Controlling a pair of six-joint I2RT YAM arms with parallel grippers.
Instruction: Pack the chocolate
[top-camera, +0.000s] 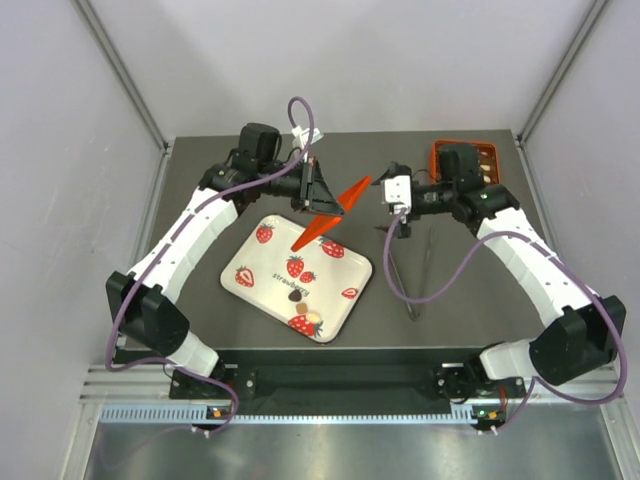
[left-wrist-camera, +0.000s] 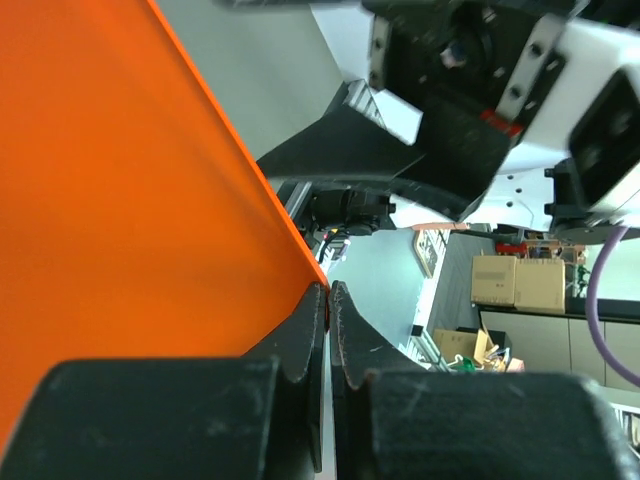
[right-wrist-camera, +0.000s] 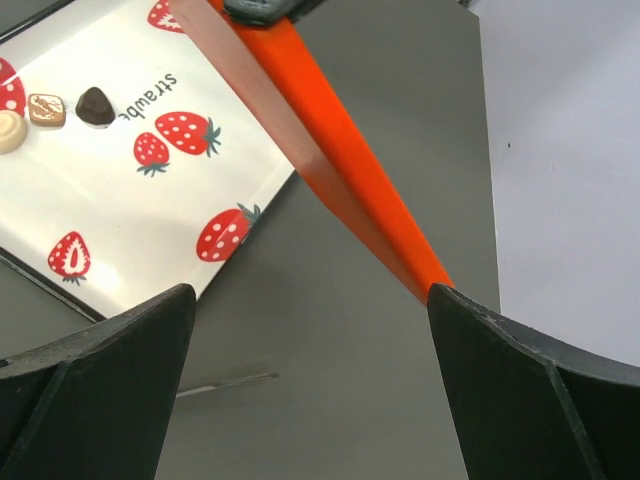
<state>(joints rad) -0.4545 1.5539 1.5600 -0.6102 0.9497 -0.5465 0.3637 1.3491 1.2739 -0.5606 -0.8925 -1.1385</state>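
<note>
The chocolate is a few tiny pieces on the white strawberry-print tray. The right wrist view shows a cream piece, a light brown square and a dark piece there. More pieces lie in the orange box at the back right. My left gripper is shut on the edge of a flat orange lid and holds it tilted above the tray; its jaws pinch the lid. My right gripper is open, and the lid's far corner reaches its right finger.
Metal tweezers lie on the dark table right of the tray. White walls enclose the table on three sides. The tray takes up the upper left of the right wrist view.
</note>
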